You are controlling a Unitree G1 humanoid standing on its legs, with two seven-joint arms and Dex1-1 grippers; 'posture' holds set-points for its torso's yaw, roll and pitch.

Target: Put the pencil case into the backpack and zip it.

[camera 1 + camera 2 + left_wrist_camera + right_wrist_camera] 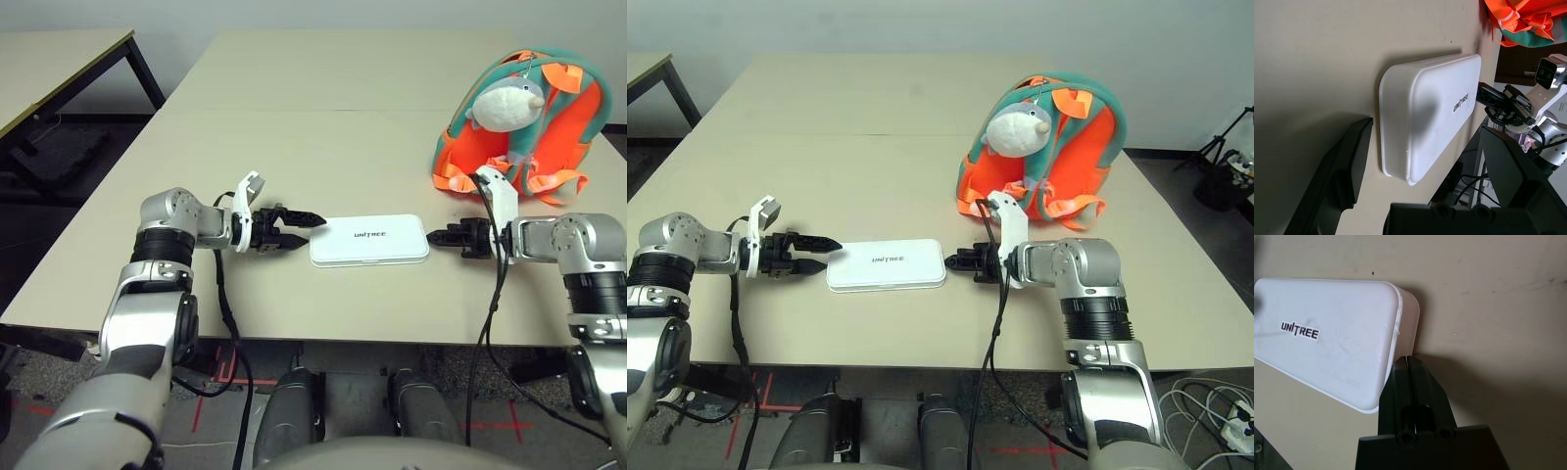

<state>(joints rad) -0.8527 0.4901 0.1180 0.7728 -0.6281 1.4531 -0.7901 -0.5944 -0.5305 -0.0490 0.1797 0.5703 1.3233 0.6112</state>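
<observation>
The flat, smooth white pencil case (369, 240) on the table (294, 127), between the wide left gripper (294, 227) and the closed, empty right gripper (438, 237), should be held by its 2 short ends, then carried to the soft orange backpack (549, 122) behind.

Before you lies the beige tabletop (294, 147), crossed by a seam running side to side where two panels meet. Flat on the near panel rests the white pencil case (369, 241), its long axis parallel to the front edge, "UNITREE" lettering facing up. On your right, farther back, the orange and teal backpack (529, 127) stands upright on the same surface, well apart from the case, with a grey-white plush dolphin (505, 104) hanging against its front.
</observation>
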